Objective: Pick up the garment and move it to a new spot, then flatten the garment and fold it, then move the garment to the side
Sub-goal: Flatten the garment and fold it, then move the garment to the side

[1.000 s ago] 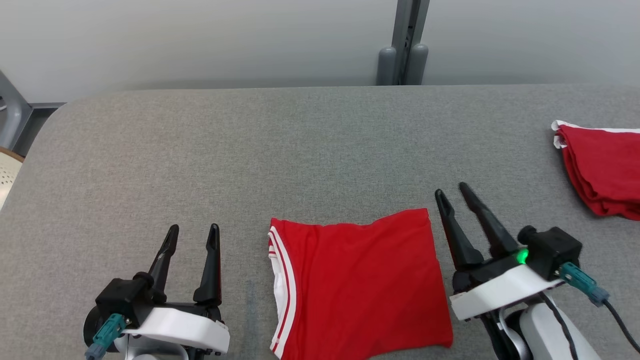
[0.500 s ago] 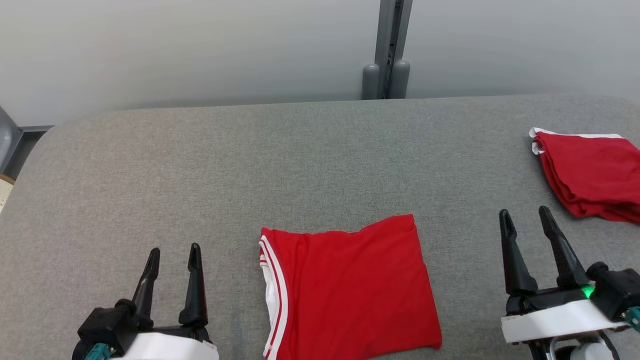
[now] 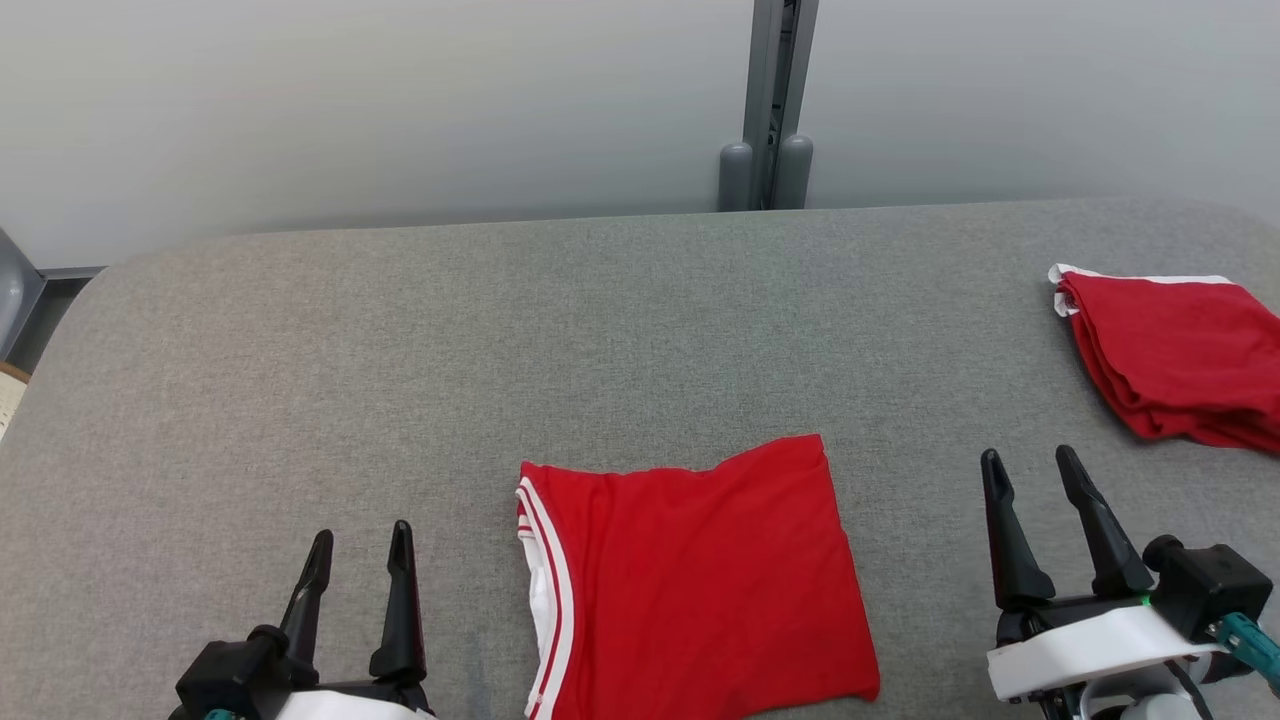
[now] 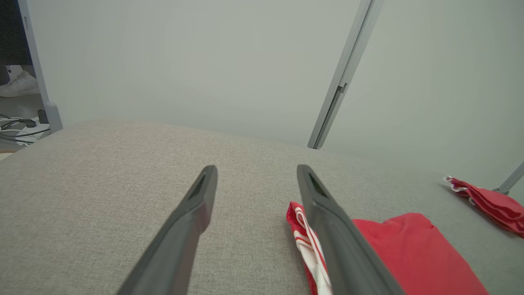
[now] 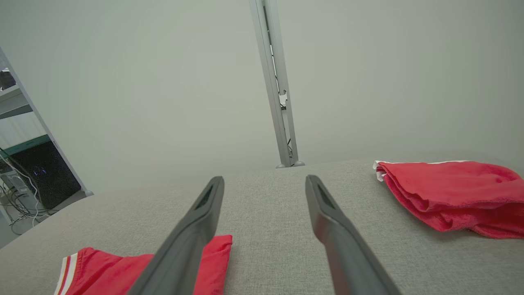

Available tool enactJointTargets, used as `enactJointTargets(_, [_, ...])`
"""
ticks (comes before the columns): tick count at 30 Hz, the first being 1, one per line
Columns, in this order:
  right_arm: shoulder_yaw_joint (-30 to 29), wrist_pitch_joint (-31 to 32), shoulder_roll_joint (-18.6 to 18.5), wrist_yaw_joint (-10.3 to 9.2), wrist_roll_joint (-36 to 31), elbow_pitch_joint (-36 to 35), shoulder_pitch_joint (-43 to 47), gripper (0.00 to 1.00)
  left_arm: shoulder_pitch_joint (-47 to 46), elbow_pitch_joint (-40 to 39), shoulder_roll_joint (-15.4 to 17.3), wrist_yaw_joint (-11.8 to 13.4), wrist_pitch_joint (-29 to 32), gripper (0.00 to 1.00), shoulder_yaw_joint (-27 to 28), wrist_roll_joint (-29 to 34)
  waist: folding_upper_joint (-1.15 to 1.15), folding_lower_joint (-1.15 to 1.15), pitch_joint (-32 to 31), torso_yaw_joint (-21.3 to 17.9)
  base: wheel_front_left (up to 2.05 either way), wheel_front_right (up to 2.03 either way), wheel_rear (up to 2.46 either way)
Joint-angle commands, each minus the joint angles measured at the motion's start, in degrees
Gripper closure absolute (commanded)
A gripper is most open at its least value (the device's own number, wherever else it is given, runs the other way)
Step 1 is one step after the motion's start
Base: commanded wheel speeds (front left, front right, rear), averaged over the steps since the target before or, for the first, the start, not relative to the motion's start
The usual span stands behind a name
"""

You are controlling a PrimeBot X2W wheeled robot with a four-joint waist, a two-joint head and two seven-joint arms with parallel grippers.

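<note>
Here the left claw (image 3: 362, 532) sits over the grey tabletop (image 3: 450, 340) with its fingers apart and nothing between them, just left of the folded red garment (image 3: 700, 580), which lies flat near the front edge with its white-striped side toward that claw. To the garment's right the right claw (image 3: 1028, 455) is spread and empty, and farther right a second red bundle (image 3: 1170, 350) lies well apart

Left of the right gripper (image 3: 1028, 455), the folded red white-striped garment (image 3: 700, 580) runs off the bottom edge; the rumpled red cloth (image 3: 1170, 350) beyond it is cropped.
</note>
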Motion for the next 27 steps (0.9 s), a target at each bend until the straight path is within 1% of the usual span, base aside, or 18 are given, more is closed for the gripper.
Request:
enactJointTargets(1, [0.28, -0.03, -0.21, 0.01, -0.57, 0.70, -0.68, 0.00, -0.25, 0.25, 0.03, -0.35, -0.23, 0.00, 0.27, 0.57, 0.00, 0.00, -0.06, 0.09, 0.00, 0.00, 0.00])
enactJointTargets(11, [1.33, -0.03, -0.23, 0.01, -0.77, 2.72, -1.34, 0.00, -0.25, 1.57, -0.84, -1.60, -0.23, 0.00, 0.97, 1.68, 0.00, 0.00, -0.47, 0.38, 0.00, 0.00, 0.00])
enactJointTargets(20, [1.60, -0.03, -0.23, 0.01, -1.16, 3.46, -1.54, 0.00, -0.55, 1.73, -1.24, -2.10, -0.23, 0.00, 1.40, 2.32, 0.00, 0.00, -0.29, 0.31, 0.00, 0.00, 0.00])
enactJointTargets(23, [1.52, -0.03, -0.23, 0.01, -1.09, 3.77, -1.67, 0.00, -0.73, 1.88, -1.32, -2.24, -0.23, 0.00, 1.59, 2.40, 0.00, 0.00, -0.29, 0.36, 0.00, 0.00, 0.00])
enactJointTargets(27, [-0.14, 0.89, -0.25, 0.01, -1.56, 6.04, -1.83, 0.00, -0.73, 1.92, -1.52, -2.29, -0.23, 0.00, 1.60, 2.74, 0.00, 0.00, -0.28, 0.50, 0.00, 0.00, 0.00])
